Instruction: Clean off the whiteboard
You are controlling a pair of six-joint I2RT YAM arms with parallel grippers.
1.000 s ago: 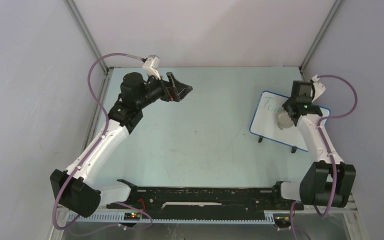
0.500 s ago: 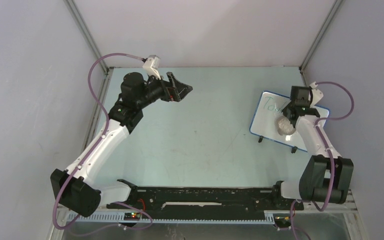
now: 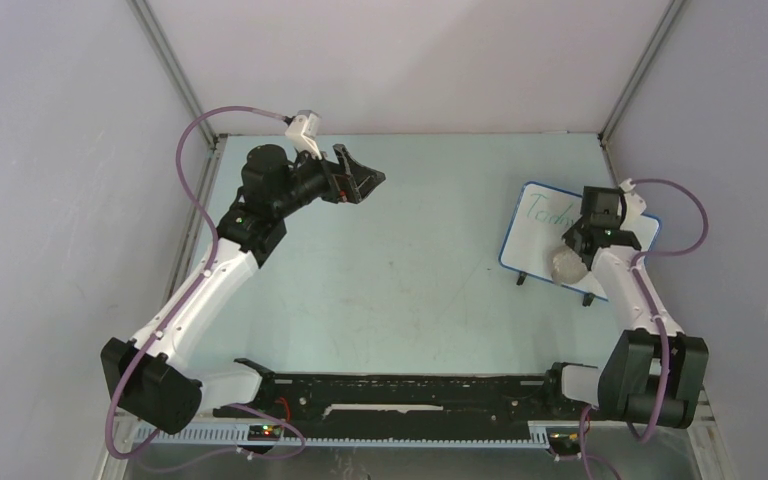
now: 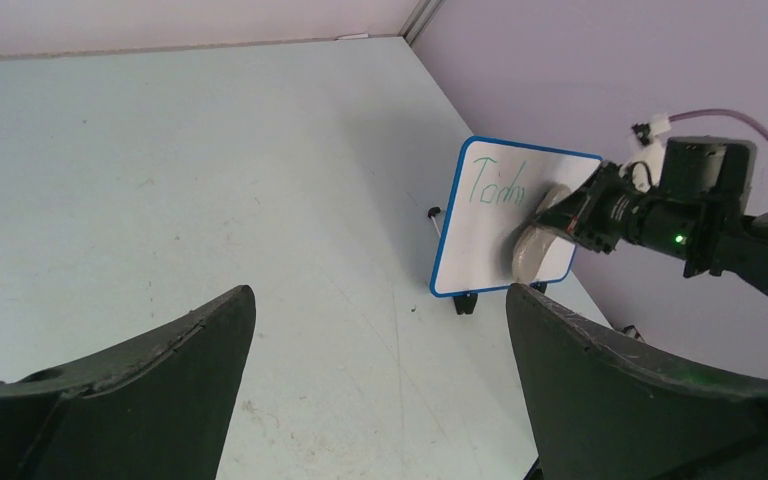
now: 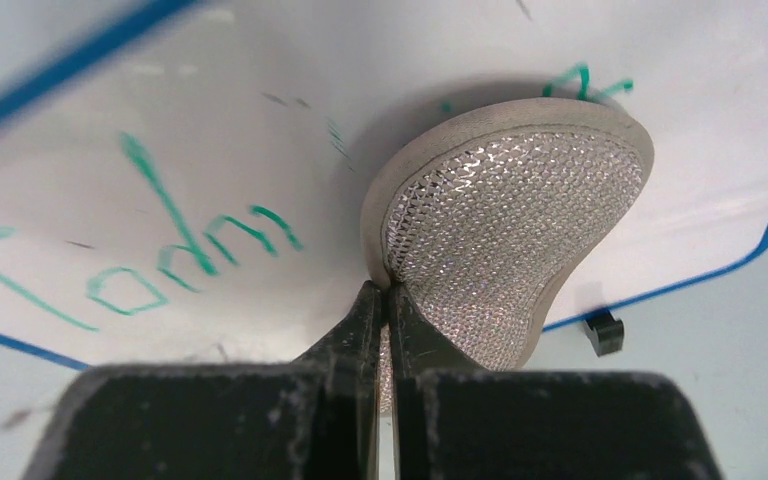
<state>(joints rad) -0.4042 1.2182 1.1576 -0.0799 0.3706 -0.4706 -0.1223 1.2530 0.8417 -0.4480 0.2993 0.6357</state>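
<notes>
Sponge pad (image 5: 510, 230) is clamped edge-on between the closed fingers of the right gripper (image 5: 385, 300) and pressed against the whiteboard (image 3: 535, 240), which is propped on the table (image 3: 410, 260) at far right, bearing green writing (image 5: 190, 240). The left gripper (image 3: 368, 180) is held spread and empty, well apart.

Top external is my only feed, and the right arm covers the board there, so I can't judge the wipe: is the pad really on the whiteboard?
Observer: Yes. In the right wrist view the sponge pad lies against the whiteboard.
Operator: How does the right hand hold it?
Observer: The right hand is shut on the pad's near edge, fingers pinched together.
Operator: Any writing left?
Observer: Green letters remain to the pad's left in that view, plus a few strokes past its far edge.
</notes>
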